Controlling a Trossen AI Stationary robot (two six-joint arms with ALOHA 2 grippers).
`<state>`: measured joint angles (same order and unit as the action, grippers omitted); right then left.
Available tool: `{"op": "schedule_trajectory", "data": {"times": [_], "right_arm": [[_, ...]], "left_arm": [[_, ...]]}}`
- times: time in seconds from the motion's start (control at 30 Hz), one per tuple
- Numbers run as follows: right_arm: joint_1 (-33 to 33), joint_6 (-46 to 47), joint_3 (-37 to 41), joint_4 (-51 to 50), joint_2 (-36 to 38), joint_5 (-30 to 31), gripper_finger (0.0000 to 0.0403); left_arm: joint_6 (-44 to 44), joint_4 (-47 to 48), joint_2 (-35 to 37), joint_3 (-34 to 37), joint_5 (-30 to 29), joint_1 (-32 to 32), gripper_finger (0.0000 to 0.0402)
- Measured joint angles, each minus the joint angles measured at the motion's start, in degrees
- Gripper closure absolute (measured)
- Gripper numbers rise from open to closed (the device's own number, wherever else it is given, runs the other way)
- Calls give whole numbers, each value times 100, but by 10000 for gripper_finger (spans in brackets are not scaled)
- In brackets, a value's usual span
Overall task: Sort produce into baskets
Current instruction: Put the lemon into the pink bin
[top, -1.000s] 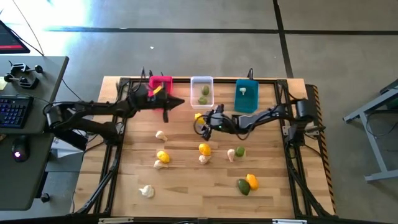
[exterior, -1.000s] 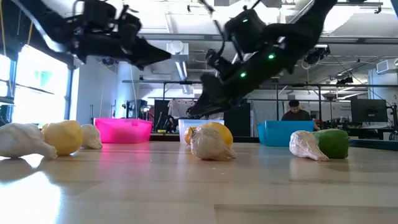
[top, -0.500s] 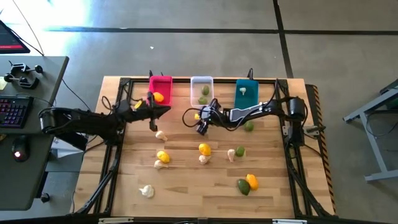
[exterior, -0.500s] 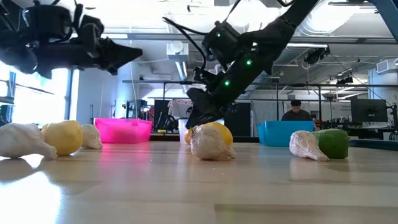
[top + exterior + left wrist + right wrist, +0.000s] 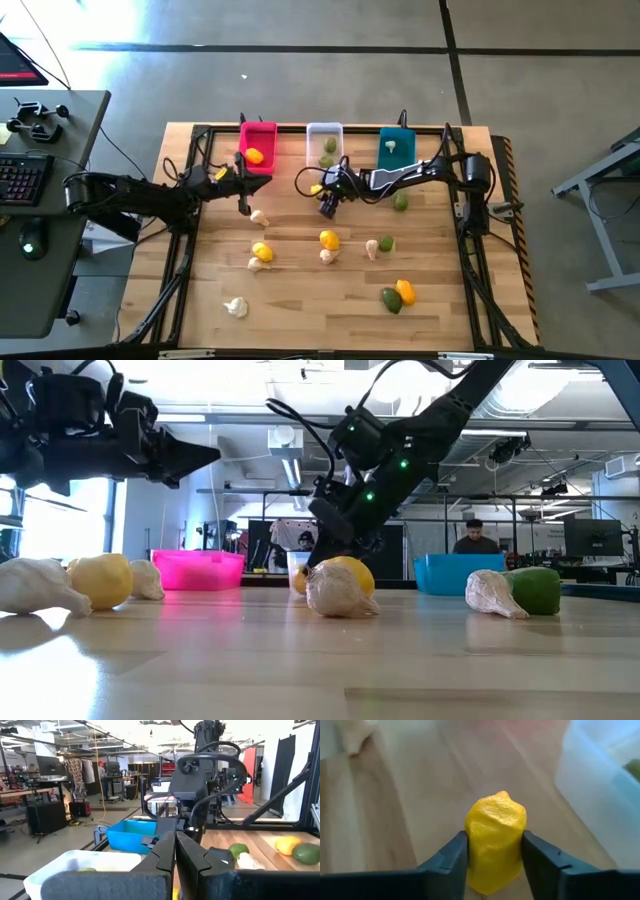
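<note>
**Right gripper pinches a lemon**

The right gripper (image 5: 495, 857) squeezes a lemon (image 5: 495, 842) near the picture's centre, by the white basket (image 5: 325, 142). The left gripper (image 5: 243, 183), closed tight and empty, sits below the pink basket (image 5: 258, 146). A blue basket (image 5: 396, 150) makes three. Five garlics lie loose on the table (image 5: 300, 300).
</note>
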<state>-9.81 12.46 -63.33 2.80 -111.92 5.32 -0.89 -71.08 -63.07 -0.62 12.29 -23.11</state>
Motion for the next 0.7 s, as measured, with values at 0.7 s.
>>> {"op": "schedule_trajectory", "data": {"times": [0.7], "right_arm": [[-322,-287,-2611,1529,-1370,-1,314]], "left_arm": [[20,-6,1006,-2,-213,-406,401]]}}
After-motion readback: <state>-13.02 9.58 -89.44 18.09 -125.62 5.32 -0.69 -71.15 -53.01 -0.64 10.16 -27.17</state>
